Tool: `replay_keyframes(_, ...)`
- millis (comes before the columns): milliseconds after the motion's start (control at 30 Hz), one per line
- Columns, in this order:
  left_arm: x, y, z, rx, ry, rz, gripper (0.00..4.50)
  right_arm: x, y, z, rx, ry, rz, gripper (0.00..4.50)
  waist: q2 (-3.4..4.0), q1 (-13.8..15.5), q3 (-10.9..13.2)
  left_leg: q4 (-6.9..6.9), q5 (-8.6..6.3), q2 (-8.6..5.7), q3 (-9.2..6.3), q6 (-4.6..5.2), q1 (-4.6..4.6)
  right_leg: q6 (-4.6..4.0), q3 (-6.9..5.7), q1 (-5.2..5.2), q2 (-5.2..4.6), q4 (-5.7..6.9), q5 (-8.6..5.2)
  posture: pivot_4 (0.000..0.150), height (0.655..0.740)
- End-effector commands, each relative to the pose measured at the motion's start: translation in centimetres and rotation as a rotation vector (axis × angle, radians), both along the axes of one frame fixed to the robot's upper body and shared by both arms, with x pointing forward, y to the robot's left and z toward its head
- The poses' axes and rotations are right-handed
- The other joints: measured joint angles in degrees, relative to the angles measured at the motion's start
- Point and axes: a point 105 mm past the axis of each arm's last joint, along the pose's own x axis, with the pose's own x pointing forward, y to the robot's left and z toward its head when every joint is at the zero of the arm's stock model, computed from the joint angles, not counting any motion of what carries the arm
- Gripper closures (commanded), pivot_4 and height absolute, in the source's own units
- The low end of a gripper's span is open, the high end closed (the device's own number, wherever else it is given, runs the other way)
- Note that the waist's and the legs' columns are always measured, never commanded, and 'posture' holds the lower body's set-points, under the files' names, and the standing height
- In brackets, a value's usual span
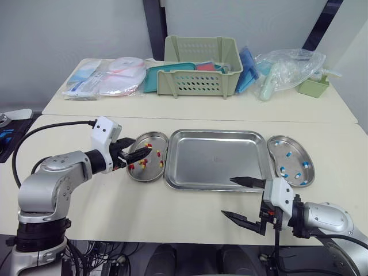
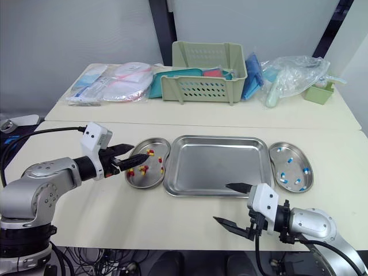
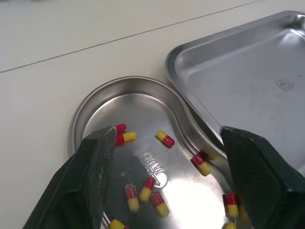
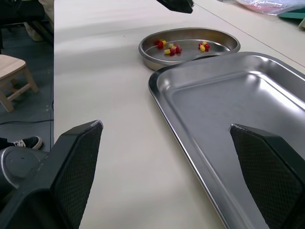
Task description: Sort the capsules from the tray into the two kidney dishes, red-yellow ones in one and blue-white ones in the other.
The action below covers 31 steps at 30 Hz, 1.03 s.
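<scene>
The steel tray (image 1: 217, 158) lies mid-table, its floor bare metal. The left kidney dish (image 1: 154, 136) touches the tray's left side and holds several red-yellow capsules (image 3: 165, 139). My left gripper (image 1: 141, 155) hovers open just over this dish, nothing between its fingers (image 3: 95, 167). The right kidney dish (image 1: 277, 140) sits at the tray's right side with several blue-white capsules (image 1: 298, 175). My right gripper (image 1: 227, 196) stands open and empty near the table's front edge, just in front of the tray's front right rim (image 4: 190, 143).
A second table behind carries a green basket (image 1: 201, 66), plastic-wrapped packs (image 1: 109, 77), a clear bag (image 1: 287, 69) and a small green box (image 1: 313, 87). A black cable (image 1: 46, 129) trails off the left arm. A wooden stool (image 4: 14, 76) stands on the floor beside the table.
</scene>
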Motion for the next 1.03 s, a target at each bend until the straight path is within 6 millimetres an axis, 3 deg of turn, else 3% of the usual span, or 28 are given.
replay_keyframes(33, -0.4, 1.8, 2.7, 0.01, -0.112, 0.016, 0.87, 0.2, 0.0, 1.2, 0.008, -0.078, -0.011, 0.0, 0.0, 0.0, 0.0, 0.0, 0.0, 0.0, 0.01, 0.0, 0.0, 0.0, 0.01, 0.0, 0.0, 0.0, 0.0, 0.15, 0.74)
replay_keyframes(233, -1.9, 7.0, 2.9, 0.087, -0.143, 0.111, 0.87, 0.4, -1.5, 2.0, -0.038, -0.125, -0.053, 0.0, 0.02, -0.2, 0.0, -0.1, 0.0, 0.02, 0.06, 0.0, 0.04, 0.0, 0.05, -0.03, 0.0, -0.01, 0.0, 0.15, 0.74)
replay_keyframes(300, -2.7, 10.0, 2.4, 0.137, -0.136, 0.183, 0.87, 0.7, -3.7, 2.9, -0.082, -0.134, -0.099, 0.0, 0.03, -0.1, 0.0, -0.1, 0.0, 0.02, 0.08, 0.0, 0.04, -0.01, 0.06, -0.03, -0.01, -0.01, 0.0, 0.15, 0.74)
replay_keyframes(367, -3.6, 11.5, 1.9, 0.159, -0.122, 0.188, 0.51, 0.8, -6.4, 3.6, -0.136, -0.11, -0.143, 0.0, 0.02, 0.0, 0.0, -0.11, 0.0, 0.01, 0.09, 0.0, 0.03, -0.01, 0.06, -0.02, -0.01, -0.03, 0.0, 0.15, 0.74)
replay_keyframes(433, -4.1, 11.9, 1.6, 0.158, -0.112, 0.174, 0.02, 0.7, -8.0, 3.9, -0.165, -0.082, -0.161, 0.0, -0.04, 0.0, 0.0, -0.12, 0.0, 0.01, 0.1, 0.0, 0.04, -0.01, 0.06, -0.02, -0.02, -0.04, 0.0, 0.15, 0.74)
replay_keyframes(533, -5.2, 13.6, 0.2, 0.227, -0.07, 0.19, 0.02, 0.8, -13.0, 4.9, -0.272, -0.03, -0.242, 0.0, -0.05, 0.2, 0.1, -0.13, 0.0, 0.02, 0.1, 0.0, 0.04, -0.02, 0.03, 0.02, -0.03, -0.05, 0.0, 0.15, 0.74)
replay_keyframes(767, -7.4, 15.4, -2.8, 0.364, 0.067, 0.176, 0.02, 0.1, -21.5, 5.9, -0.489, 0.074, -0.352, 0.0, -0.1, -0.1, 0.1, -0.19, -0.01, 0.04, 0.23, 0.02, 0.08, -0.03, 0.12, 0.0, -0.02, -0.09, 0.0, 0.15, 0.74)
replay_keyframes(900, -7.7, 16.0, -3.3, 0.427, 0.052, 0.207, 0.02, 0.2, -23.5, 5.7, -0.549, 0.088, -0.372, 0.0, -0.09, -0.1, 0.1, -0.21, -0.01, 0.06, 0.26, 0.02, 0.11, -0.03, 0.13, 0.0, -0.02, -0.09, 0.0, 0.15, 0.74)
replay_keyframes(1033, -7.6, 15.7, -3.2, 0.408, 0.026, 0.2, 0.02, 0.5, -23.3, 5.5, -0.565, 0.089, -0.357, 0.0, -0.07, -0.1, 0.1, -0.21, -0.01, 0.05, 0.29, 0.02, 0.1, -0.03, 0.16, 0.0, -0.02, -0.08, 0.0, 0.15, 0.74)
